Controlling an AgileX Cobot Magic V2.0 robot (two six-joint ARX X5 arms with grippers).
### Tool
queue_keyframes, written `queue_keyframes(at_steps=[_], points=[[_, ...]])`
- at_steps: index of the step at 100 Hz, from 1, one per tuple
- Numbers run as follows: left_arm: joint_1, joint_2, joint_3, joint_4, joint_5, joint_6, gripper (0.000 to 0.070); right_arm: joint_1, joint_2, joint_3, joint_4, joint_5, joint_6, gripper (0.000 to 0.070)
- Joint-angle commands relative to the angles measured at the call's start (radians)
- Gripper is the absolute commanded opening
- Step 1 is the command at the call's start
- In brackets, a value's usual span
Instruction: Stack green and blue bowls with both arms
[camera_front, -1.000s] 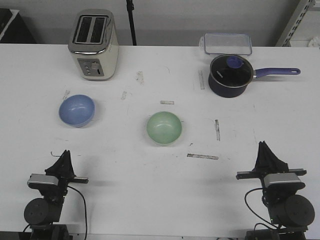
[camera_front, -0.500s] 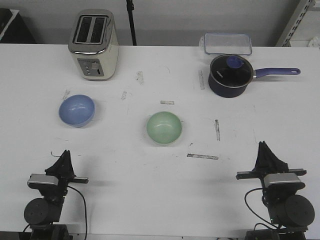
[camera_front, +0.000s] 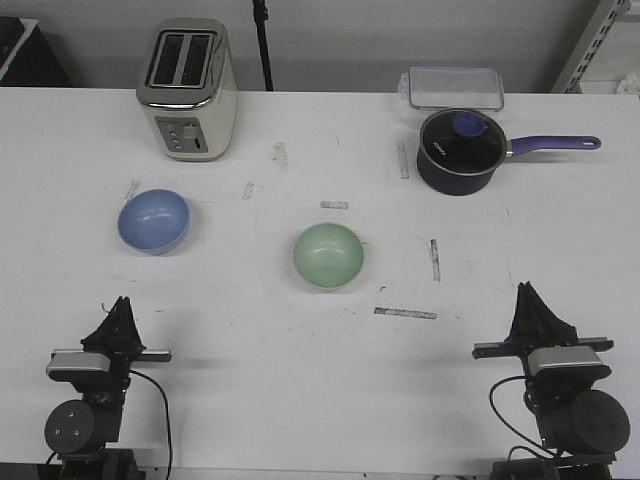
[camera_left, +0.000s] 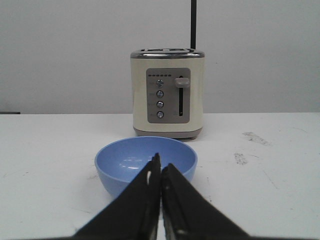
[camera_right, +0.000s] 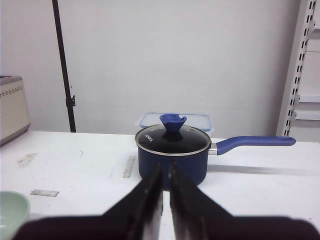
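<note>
The blue bowl (camera_front: 154, 221) sits upright on the white table at the left; it also shows in the left wrist view (camera_left: 125, 162), straight ahead of the fingers. The green bowl (camera_front: 328, 256) sits near the table's middle, and its rim shows at the edge of the right wrist view (camera_right: 11, 212). My left gripper (camera_front: 121, 305) is shut and empty near the front left edge, well short of the blue bowl. My right gripper (camera_front: 524, 293) is shut and empty near the front right edge, pointing towards the saucepan.
A cream toaster (camera_front: 187, 90) stands at the back left, behind the blue bowl. A dark navy saucepan (camera_front: 458, 151) with glass lid and purple handle stands at the back right, a clear plastic container (camera_front: 452, 86) behind it. Tape marks dot the table.
My left gripper has turned a little and shifted slightly left and up. The right arm and both bowls have not moved.
</note>
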Motion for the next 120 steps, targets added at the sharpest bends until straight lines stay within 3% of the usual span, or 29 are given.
queue_keyframes(at_steps=[1,15,26,45,88,120], points=[[0.002,0.004,0.060,0.011,-0.027,-0.002,0.0001,0.002,-0.001,0.003,0.011,0.000,0.006,0.0015],[0.002,0.062,0.199,-0.101,-0.089,0.006,0.0001,0.002,-0.001,0.003,0.011,0.000,0.006,0.0015],[0.002,0.136,0.298,-0.158,-0.090,0.013,0.0001,0.002,-0.001,0.003,0.011,0.000,0.006,0.0015],[0.002,0.283,0.435,-0.160,-0.090,0.038,0.0001,0.002,-0.001,0.003,0.011,0.000,0.006,0.0015],[0.002,0.655,0.669,-0.157,-0.090,0.173,0.0001,0.002,-0.001,0.003,0.011,0.000,0.006,0.0015],[0.002,0.885,0.821,-0.193,-0.090,0.145,0.0001,0.002,-0.001,0.003,0.011,0.000,0.006,0.0015]])
